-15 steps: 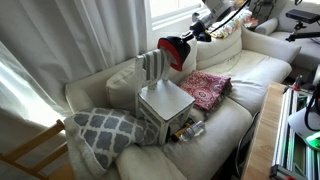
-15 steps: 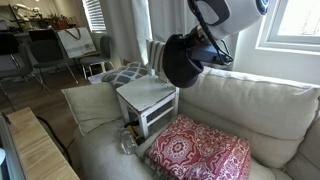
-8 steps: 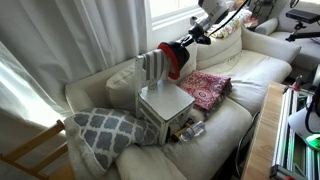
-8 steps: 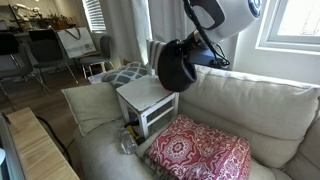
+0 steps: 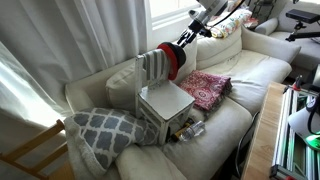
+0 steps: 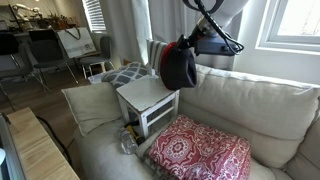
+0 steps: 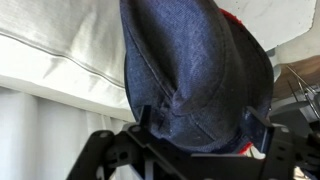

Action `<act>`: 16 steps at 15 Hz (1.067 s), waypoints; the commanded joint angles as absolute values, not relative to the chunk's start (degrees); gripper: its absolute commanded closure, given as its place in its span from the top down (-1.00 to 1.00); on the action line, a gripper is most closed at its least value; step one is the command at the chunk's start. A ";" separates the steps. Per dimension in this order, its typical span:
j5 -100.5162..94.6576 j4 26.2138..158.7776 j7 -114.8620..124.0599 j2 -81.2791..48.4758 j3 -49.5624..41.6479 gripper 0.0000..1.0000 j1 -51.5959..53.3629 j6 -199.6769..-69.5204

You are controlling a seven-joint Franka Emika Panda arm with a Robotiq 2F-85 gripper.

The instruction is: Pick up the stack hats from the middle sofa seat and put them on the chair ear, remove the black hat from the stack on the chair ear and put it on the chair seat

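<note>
Here, parts in order of size.

- **Sofa [image 6: 255, 105]:** cream cushions carrying the small chair [image 5: 160, 115].
- **Chair seat [image 6: 146, 94]:** flat pale panel, bare.
- **Slatted backrest [image 5: 150, 68]:** its top corner is the chair ear. The stack covers it in both exterior views, so I cannot tell whether the hats are hooked on it or only pressed against it.
- **The stack hats [image 5: 172, 62]:** 2 nested round hats, on edge at that corner, above the seat and clear of the cushions.
- **Black hat [image 7: 190, 70]:** domed crown with stitched seams, facing me. Up close it reads dark blue-grey.
- **Red hat [image 7: 236, 18]:** only a thin rim shows behind.
- **My gripper [image 7: 200, 122]:** jaws open around the stack, 1 finger either side of the crown.

Handling, as I judge it: this is light, soft cloth that dents under a pinch, and nested hats slide apart easily. To lift the black one alone, I would pinch only its brim or crown fold, leaving the red one on the post.
</note>
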State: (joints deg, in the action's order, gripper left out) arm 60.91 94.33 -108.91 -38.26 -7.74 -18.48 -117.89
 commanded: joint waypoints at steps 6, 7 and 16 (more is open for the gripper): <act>55.38 97.28 -98.47 -31.90 -6.75 1.00 -15.40 -123.27; 54.98 97.56 -97.32 -31.25 -6.59 1.00 -15.10 -123.24; 53.74 99.06 -89.00 -30.32 -4.75 0.60 -13.05 -123.85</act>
State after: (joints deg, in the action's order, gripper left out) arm 55.49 96.54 -91.85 -31.71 -5.26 -13.71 -121.96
